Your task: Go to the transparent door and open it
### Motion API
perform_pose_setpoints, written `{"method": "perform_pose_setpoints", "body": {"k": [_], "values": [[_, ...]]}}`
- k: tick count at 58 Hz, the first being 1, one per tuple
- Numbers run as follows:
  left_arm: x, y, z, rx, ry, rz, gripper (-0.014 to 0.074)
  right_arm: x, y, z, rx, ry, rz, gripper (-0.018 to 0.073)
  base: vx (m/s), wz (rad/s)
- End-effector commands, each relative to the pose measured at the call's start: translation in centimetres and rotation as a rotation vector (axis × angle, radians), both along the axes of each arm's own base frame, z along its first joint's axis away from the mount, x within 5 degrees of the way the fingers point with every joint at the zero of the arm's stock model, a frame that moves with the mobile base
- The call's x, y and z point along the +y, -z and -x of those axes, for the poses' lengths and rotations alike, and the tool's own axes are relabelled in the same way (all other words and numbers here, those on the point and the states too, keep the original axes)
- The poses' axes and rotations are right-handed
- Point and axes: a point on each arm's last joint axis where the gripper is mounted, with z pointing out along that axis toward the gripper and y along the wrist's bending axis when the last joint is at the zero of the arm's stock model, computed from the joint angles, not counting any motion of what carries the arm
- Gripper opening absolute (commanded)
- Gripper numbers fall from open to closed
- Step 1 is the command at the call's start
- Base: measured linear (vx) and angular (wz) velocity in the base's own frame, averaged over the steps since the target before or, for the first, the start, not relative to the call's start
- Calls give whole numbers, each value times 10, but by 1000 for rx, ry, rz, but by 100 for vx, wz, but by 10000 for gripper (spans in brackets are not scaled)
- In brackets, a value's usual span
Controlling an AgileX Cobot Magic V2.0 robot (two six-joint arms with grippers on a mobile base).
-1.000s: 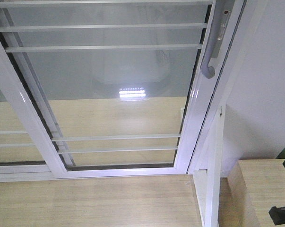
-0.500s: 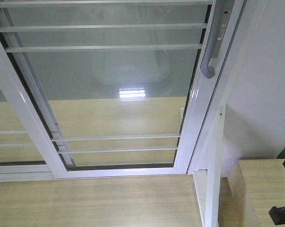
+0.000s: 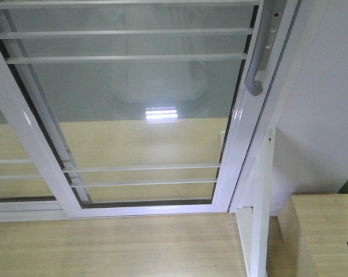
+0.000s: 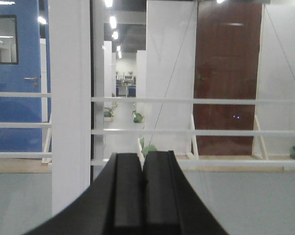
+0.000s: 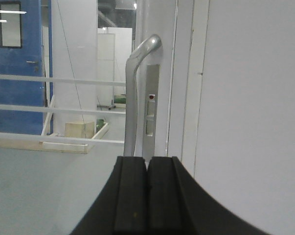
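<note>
The transparent door [image 3: 139,104] fills the front view: glass in a glossy white frame with thin white bars. It stands closed against the frame post. Its curved grey handle [image 3: 255,66] sits at the upper right. In the right wrist view the handle [image 5: 132,98] and its lock plate [image 5: 151,103] stand straight ahead of my right gripper [image 5: 147,159], which is shut on nothing and apart from the handle. My left gripper [image 4: 142,155] is also shut and empty. It faces the glass [image 4: 225,196] and the white bars [image 4: 196,101].
A handle-less glass panel [image 3: 12,144] overlaps the door on the left. A white wall [image 3: 324,104] and a white post [image 3: 260,219] stand to the right. A wooden cabinet [image 3: 318,231] sits at the lower right on the wood floor [image 3: 104,242].
The dark arm parts at the right edge of the front view have mostly left the frame. Only a small dark corner stays. The door has not moved.
</note>
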Motion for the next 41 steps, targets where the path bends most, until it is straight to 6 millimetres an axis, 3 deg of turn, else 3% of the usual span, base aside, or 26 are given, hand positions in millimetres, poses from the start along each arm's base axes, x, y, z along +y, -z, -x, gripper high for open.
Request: {"method": "perform_pose_setpoints", "body": {"k": [1,7,12,22,27,33,41], "values": [[2,-35,6,-136,-7,42,-6,-1,-39,4,-123,4,-32,-4,0,0],[1,-64,-3,-117,-11,18,-6,0,-74,-3,-90,0,-46,-4,0,0],[0,-92,-22,-80,-21,-6,-6,2,-101,-23,-39,0,-39,-4,0,0],[-6,-135,-94,57,-25,-34,-6,9,-146,-84,60,4,-8,-4,0,0],[-9,-147,-129,99,-24,-37,-6,13,-157,-116,85,9,22,-4,0,0],[-12,-147,-167,162,-23,-43,-6,16,-163,-147,73,13,20,-4,0,0],[-14,-144,-194,203,-22,-46,-6,19,-157,-174,83,16,9,-4,0,0]]}}
